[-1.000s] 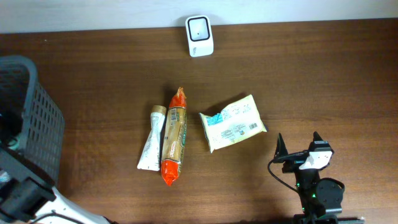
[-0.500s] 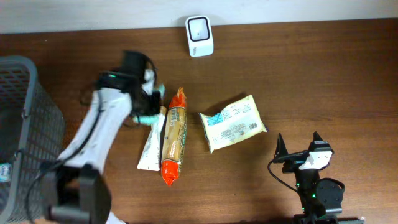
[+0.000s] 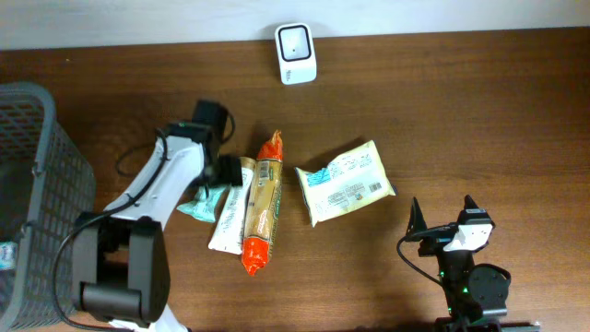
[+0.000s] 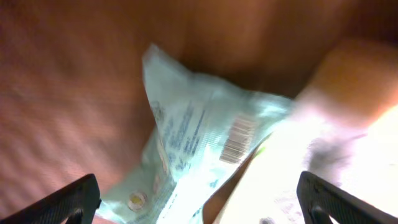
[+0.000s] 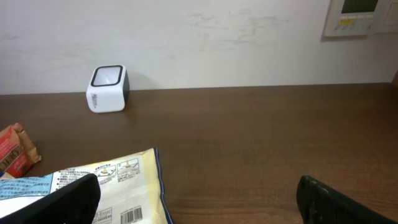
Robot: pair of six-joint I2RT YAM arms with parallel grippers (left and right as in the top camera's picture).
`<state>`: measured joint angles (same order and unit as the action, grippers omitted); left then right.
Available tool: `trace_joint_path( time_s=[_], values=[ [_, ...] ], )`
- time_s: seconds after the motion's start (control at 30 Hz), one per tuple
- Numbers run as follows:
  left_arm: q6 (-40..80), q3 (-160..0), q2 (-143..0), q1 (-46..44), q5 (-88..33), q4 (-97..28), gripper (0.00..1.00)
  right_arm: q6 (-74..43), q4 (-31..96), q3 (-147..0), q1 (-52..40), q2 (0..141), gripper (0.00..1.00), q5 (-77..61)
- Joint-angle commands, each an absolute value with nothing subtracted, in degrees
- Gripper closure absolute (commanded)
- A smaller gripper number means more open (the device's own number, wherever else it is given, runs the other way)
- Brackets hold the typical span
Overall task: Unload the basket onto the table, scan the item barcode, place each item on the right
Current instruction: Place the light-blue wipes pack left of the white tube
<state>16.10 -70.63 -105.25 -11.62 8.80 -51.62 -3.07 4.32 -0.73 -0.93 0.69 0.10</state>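
The left end effector (image 4: 202, 200) stands wide open over the surface (image 3: 442, 101), its two fingertips (image 4: 69, 200) at the far corners of the blurred left wrist view, and it holds nothing. Between and below them lies a pale teal packet (image 4: 186, 143), flat on the wood with a barcode (image 4: 239, 137) facing up; whether a finger brushes it, I cannot tell. From overhead, that packet (image 3: 201, 205) sits just left of a white tube (image 3: 229, 214) and touches it, and the left arm (image 3: 157, 189) reaches across from the near left corner to above the two. An orange pack (image 3: 261, 214) lies along the tube's right side, and a cream pack (image 3: 344, 182) rests apart from it further right, its printed label up. The scanner (image 3: 296, 53) stands at the far edge, well apart from the teal packet. A grey basket (image 3: 46, 175) fills the left edge. The right end effector (image 3: 442, 210) hangs near the front right, also spread wide with nothing between its fingers, and its camera looks across the cream pack towards the scanner.
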Motion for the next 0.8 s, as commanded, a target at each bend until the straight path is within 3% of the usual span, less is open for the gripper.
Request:
trace_joint_path(
  time_s=[0.0, 0.13, 0.27, 0.37, 0.5, 0.63, 0.77],
  values=[
    [13.1, -95.2, -100.1, -9.5, 8.5, -60.0, 0.01, -3.4, 4.6, -0.3, -0.8, 0.4, 0.01, 0.2],
    [13.2, -114.8, -96.3, 5.8, 8.4, -66.6, 0.01, -3.4, 4.6, -0.3, -0.8, 0.4, 0.01, 0.2],
    [17.8, -113.8, -95.7, 29.8, 8.2, -70.4, 0.01, -3.4, 4.6, -0.3, -0.8, 0.4, 0.01, 0.2],
    [17.8, -110.5, -95.7, 40.5, 7.8, -71.2, 0.0, -3.4, 4.6, -0.3, -0.8, 0.4, 0.01, 0.2],
    [18.8, -93.3, -95.7, 49.2, 7.8, -63.8, 0.01, -3.4, 4.6, -0.3, -0.8, 0.4, 0.01, 0.2],
    [18.8, -78.3, -95.9, 54.4, 8.9, -50.6, 0.2, -3.4, 4.6, -0.3, -0.8, 0.4, 0.01, 0.2],
    [17.5, -74.1, -101.1, 54.9, 13.8, -44.3, 0.18, -3.4, 4.6, -0.3, -0.8, 0.4, 0.01, 0.2]
  ],
)
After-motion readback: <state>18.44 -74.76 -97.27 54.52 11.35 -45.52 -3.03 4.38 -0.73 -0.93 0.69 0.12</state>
